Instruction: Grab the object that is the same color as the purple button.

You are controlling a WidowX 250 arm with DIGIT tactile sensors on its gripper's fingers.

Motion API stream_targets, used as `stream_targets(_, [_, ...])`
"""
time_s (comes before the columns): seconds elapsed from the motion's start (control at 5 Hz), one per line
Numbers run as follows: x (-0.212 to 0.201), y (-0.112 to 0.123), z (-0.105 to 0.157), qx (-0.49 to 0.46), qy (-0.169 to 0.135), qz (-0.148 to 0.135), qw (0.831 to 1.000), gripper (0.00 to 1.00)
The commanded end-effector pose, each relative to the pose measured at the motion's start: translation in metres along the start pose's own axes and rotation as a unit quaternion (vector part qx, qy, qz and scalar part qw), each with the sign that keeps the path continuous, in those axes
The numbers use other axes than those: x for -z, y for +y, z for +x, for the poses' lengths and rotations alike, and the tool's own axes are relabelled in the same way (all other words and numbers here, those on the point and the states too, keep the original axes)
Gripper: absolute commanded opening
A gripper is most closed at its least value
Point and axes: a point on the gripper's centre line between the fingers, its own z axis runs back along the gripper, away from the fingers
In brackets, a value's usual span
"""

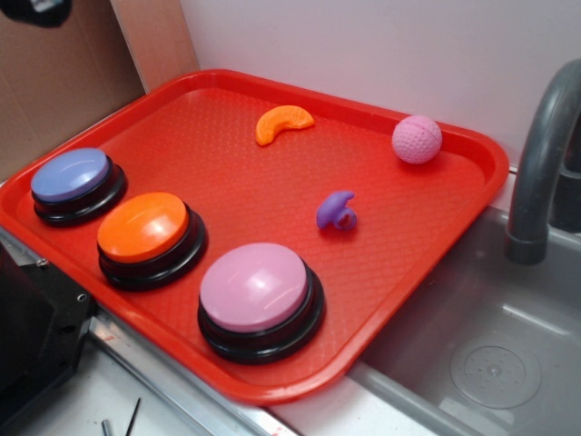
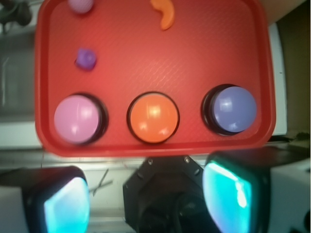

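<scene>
In the wrist view we see the small violet-purple hooked plastic toy [image 2: 86,59] only as a soft blur, so we cannot make out its loop or curve there. The pink dimpled ball [image 2: 80,4] is cut off by the top edge, and so is the upper tip of the orange crescent-shaped piece [image 2: 164,13]. The gripper's pale fingers [image 2: 228,196] run off the bottom edge, out of focus. In the exterior view, the grey curved faucet [image 1: 543,163] is clipped by the right edge, and the grey sink basin [image 1: 495,345] runs past the frame's corner.
</scene>
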Motion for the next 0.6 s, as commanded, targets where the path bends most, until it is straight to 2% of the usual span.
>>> stream_targets(0.0, [0.033, -0.036, 0.029, -0.157, -0.059, 0.003, 0.986, 1.0])
stream_targets(0.2, [0.057, -0.051, 0.045, -0.179, -0.063, 0.002, 0.982, 1.0])
stream_targets(0.4, [0.083, -0.063, 0.063, -0.205, -0.065, 0.014, 0.976, 1.0])
